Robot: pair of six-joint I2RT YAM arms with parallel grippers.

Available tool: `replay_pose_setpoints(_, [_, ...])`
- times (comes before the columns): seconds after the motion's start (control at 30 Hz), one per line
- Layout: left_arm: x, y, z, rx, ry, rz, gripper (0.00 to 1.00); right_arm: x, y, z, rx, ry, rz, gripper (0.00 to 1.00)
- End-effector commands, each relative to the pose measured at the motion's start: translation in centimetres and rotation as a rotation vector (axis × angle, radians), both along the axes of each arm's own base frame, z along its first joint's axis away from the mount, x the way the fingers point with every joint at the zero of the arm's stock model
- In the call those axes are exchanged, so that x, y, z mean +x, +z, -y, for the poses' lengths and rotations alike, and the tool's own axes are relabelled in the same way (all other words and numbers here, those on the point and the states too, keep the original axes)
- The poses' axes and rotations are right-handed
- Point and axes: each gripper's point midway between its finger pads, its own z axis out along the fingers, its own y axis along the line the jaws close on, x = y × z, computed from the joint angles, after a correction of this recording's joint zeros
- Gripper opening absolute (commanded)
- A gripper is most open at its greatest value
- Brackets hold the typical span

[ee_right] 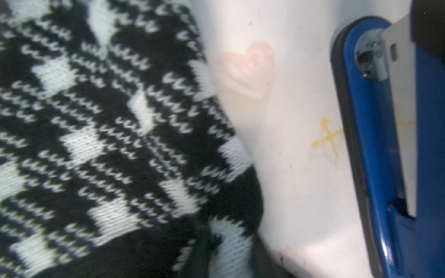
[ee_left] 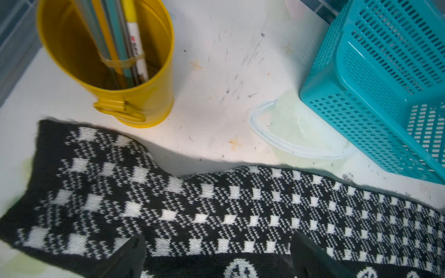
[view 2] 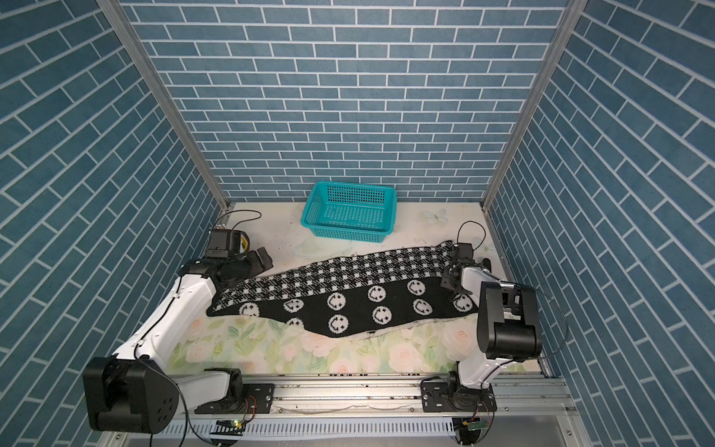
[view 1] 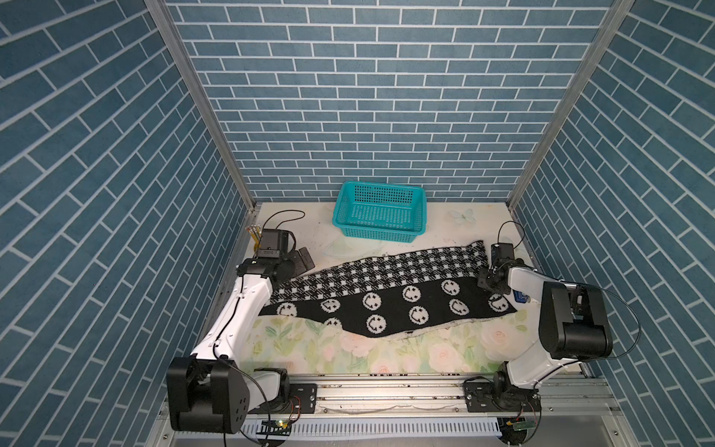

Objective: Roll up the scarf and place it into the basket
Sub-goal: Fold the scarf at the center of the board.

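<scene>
At the left end of the scarf (view 1: 371,294), the left gripper (view 1: 300,261) hangs with its jaws wide apart and nothing between them. In the left wrist view its two dark fingers (ee_left: 127,257) stand over the check band, but I cannot tell if they touch the cloth.

The right gripper (view 1: 493,288) is clenched at the right end of the scarf. The right wrist view is blurred, but the cloth is bunched at the tips, so it seems pinched there.

The scarf lies unrolled across the table (view 1: 348,348), from one arm to the other. The check band is on the far side and the smiley faces are on the near side. Its near edge is wavy and leaves a bare strip of flowered surface at the front.

The teal basket (view 1: 381,211) stands empty at the back wall, apart from the scarf's far edge, with bare table between them. The yellow pencil cup (ee_left: 115,72) stands just beside the scarf's left corner. It holds pencils tied with a rubber band. One white pen (ee_left: 137,55) has red and dark print on it, too blurred to read. A blue stapler (ee_right: 375,144) lies near the scarf's right end, with a gap of table between.
</scene>
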Motion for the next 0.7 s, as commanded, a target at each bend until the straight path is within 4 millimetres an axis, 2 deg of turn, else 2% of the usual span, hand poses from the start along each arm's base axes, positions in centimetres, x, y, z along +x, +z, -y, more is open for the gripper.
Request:
replay_pose_setpoints(0.0, [0.9,0.3,1.3,-0.018,-0.046,0.015,1.00,-1.1,1.1,1.1,-0.020,-0.052,-0.025,0.00])
replay_pose_setpoints(0.1, [1.1,0.7,1.6,-0.020,-0.056,0.026,1.00,-0.1,5.3,3.4,-0.098,-0.114,0.049,0.00])
replay_pose_setpoints(0.23, [1.1,0.8,1.9,-0.026,-0.073,0.028,1.00,0.2,10.8,8.0,-0.237,-0.228,0.106,0.00])
replay_pose_setpoints(0.33, [1.1,1.1,2.1,-0.032,-0.080,0.035,1.00,0.2,13.6,11.3,-0.308,-0.306,0.129,0.00])
replay_pose_setpoints(0.4, [1.1,1.2,2.2,-0.033,-0.083,0.036,1.00,0.6,15.2,11.8,-0.330,-0.303,0.147,0.00])
replay_pose_setpoints(0.47, [1.2,1.5,2.2,-0.030,-0.084,0.042,1.00,1.1,16.3,10.9,-0.316,-0.268,0.165,0.00])
replay_pose_setpoints(0.53, [1.3,1.9,2.1,-0.027,-0.084,0.046,1.00,1.8,17.3,8.2,-0.277,-0.180,0.195,0.00])
replay_pose_setpoints(0.6, [1.5,2.5,2.3,-0.032,-0.092,0.059,1.00,2.4,18.5,3.2,-0.218,-0.040,0.245,0.00])
replay_pose_setpoints(0.67, [1.8,3.4,2.0,-0.023,-0.082,0.073,1.00,2.5,19.8,-3.2,-0.121,0.127,0.296,0.00])
